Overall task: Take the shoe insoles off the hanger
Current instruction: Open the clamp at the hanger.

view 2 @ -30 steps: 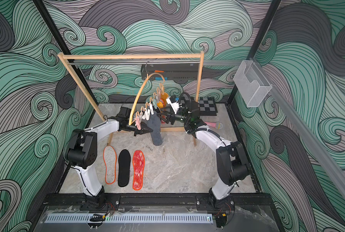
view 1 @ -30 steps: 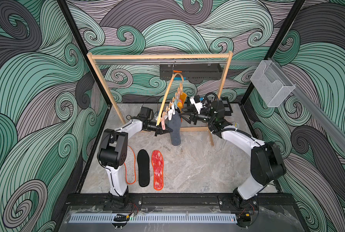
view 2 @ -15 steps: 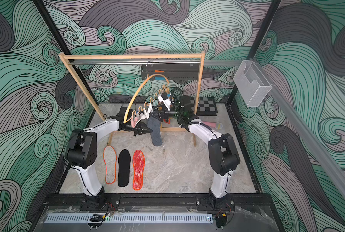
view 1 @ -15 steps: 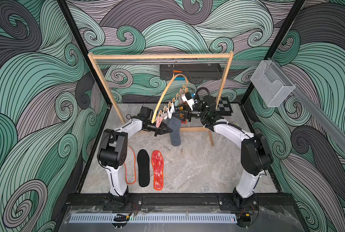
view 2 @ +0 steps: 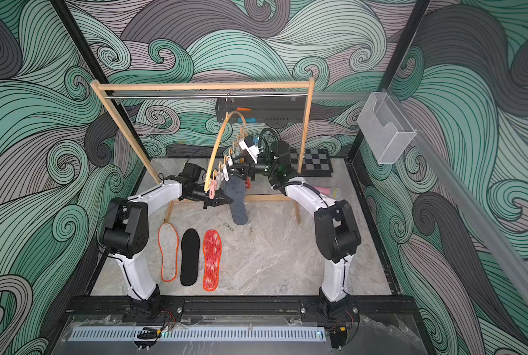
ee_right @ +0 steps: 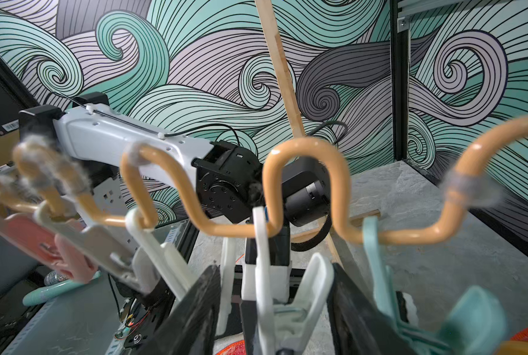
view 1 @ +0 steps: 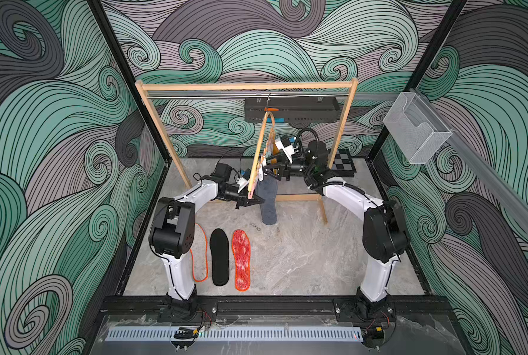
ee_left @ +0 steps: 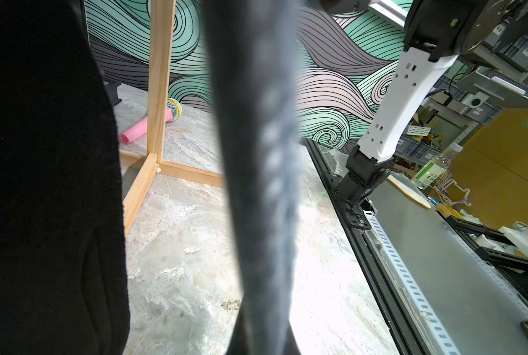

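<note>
The hanger (view 1: 261, 144) hangs edge-on from the rack rail, and its wavy bar (ee_right: 305, 147) carries pastel pegs. A dark grey insole (view 1: 268, 199) hangs from a peg, its toe near the table. My left gripper (view 1: 255, 201) is shut on this insole's edge, which runs out from the jaws (ee_left: 262, 184). My right gripper (ee_right: 273, 270) is open and straddles a white peg (ee_right: 264, 276); one finger touches a peg handle. Three insoles lie flat by the left arm: orange-edged (view 2: 168, 252), black (view 2: 190, 256) and red-white (view 2: 212, 259). A black insole (ee_left: 41, 184) hangs close by.
The big wooden rack frame (view 1: 247, 86) stands across the back, its foot bar (ee_left: 192, 173) on the table. Behind it lie a pink microphone (view 2: 327, 191) and a checkerboard (view 2: 313, 158). A black tray (view 1: 290, 109) hangs on the back wall, and a clear bin (view 1: 416, 129) on the right.
My right gripper has come in from the right up to the pegs. The hanger has swung round until it is nearly edge-on. The left gripper keeps its hold on the grey insole.
</note>
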